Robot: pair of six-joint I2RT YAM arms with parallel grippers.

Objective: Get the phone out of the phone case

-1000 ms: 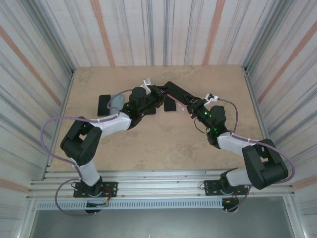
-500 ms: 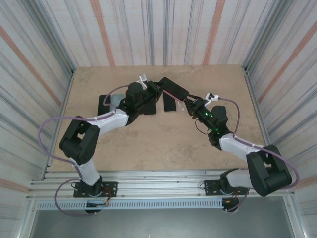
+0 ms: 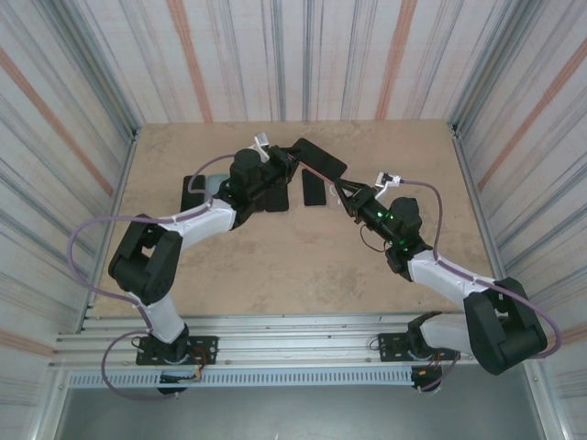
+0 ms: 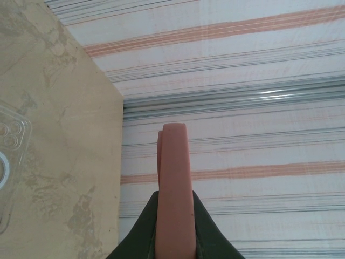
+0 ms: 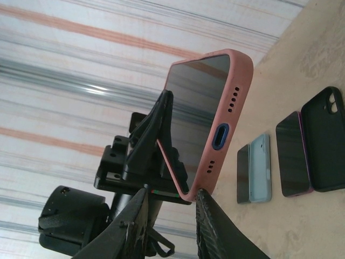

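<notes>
Phone remains inside its pink case, raised above the desk, pinched by the left claw. Right claw, slightly spread, straddles a bottom corner. Separation appears not yet begun.

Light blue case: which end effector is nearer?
Left. Left end effector, shut on the pink-cased phone, is right of the light blue case; the right end effector is farther right.

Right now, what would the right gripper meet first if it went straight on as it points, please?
Almost certainly the pink-cased phone held by the left gripper: its lower corner sits ahead of the right gripper.
</notes>
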